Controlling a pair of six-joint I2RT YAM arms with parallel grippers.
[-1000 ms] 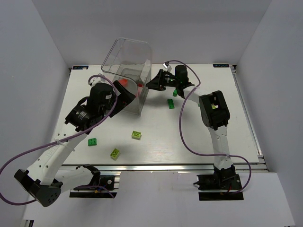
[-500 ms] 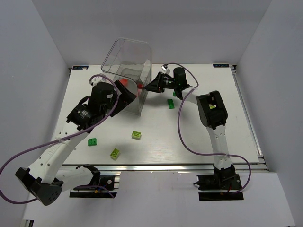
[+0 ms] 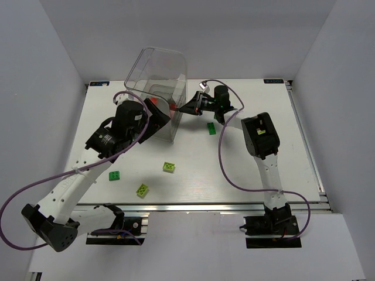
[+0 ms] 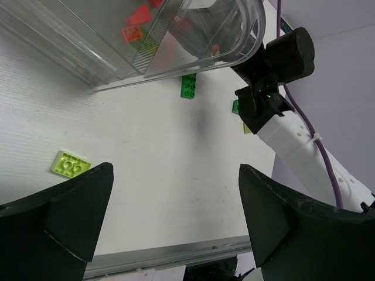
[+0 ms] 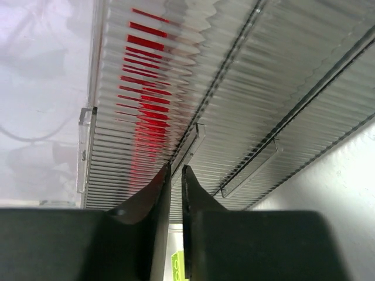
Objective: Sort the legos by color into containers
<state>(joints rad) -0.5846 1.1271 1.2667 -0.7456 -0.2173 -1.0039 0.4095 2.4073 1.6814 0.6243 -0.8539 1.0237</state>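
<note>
1. Three loose legos (image 3: 142,189) lie lowest in the overhead view, near the front edge of the table (image 3: 304,146). One is a yellow-green brick (image 3: 169,167) and one a dark green brick (image 3: 115,175). All are well apart, with room around each.
2. My left pincer (image 3: 159,120) hangs left of centre, jaws spread wide, close against the near left wall of the containers (image 3: 155,64).
3. From my left wrist, white table lies between my fingers (image 4: 70,205). A yellow-green plate (image 4: 70,164) lies at left, and a green brick (image 4: 188,86) sits just beside the clear box's lower edge.
4. Red bricks (image 4: 136,29) sit inside the clear drawers, upper left of that view.
5. My right pincer (image 3: 183,109) meets the box's right face, its jaws drawn almost together on a thin clear drawer tab (image 5: 190,143).
6. Right of that arm, the table runs open to its far and right edges.
</note>
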